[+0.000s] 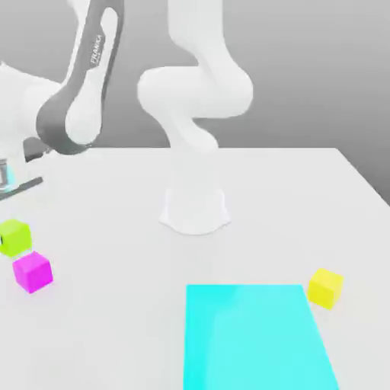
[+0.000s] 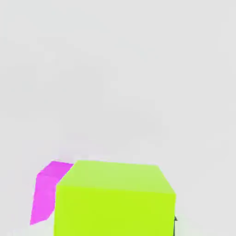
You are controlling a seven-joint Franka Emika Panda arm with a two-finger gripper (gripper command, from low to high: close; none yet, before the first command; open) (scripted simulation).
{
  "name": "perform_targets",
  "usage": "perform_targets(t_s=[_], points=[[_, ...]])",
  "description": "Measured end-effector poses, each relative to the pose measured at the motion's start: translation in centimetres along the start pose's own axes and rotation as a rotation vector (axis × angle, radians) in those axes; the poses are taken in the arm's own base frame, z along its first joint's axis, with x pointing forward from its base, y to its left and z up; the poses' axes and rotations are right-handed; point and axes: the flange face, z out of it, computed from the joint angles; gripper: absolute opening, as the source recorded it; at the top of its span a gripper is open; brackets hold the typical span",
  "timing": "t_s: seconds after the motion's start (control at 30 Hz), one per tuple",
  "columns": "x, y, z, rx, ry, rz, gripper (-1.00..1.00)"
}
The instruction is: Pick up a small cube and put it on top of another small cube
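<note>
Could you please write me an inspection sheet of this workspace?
Surface: pale tabletop, with a cyan rectangular panel toward the exterior view's bottom.
Job's things: lime-green cube close to the magenta cube, not stacked on it.
Clutter: yellow cube beside the panel, on the exterior view's right.
Gripper: jaws closed on the lime-green cube; whether it is lifted, cannot tell.
Cables: nothing seen.
Surroundings: white arm base on the tabletop, plain grey backdrop behind.

The lime-green cube point(image 1: 15, 238), small and plain, appears at the exterior view's far left, its faces flat and unmarked. The magenta cube point(image 1: 33, 272), equally plain and about as big, rests on the surface point(image 1: 122, 327), near the green one.
</note>
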Motion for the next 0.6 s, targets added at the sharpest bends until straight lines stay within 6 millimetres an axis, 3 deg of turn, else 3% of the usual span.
perform_targets(t_s=[0.27, 0.53, 0.57, 0.6], points=[[0.6, -0.2, 2.1, 0.004, 0.017, -0.051, -1.00], [0.2, -0.5, 6.3, 0.009, 0.012, -0.044, -1.00], [0.1, -0.6, 6.8, 0.011, 0.010, -0.043, 1.00], [0.1, -0.6, 6.8, 0.011, 0.010, -0.043, 1.00]])
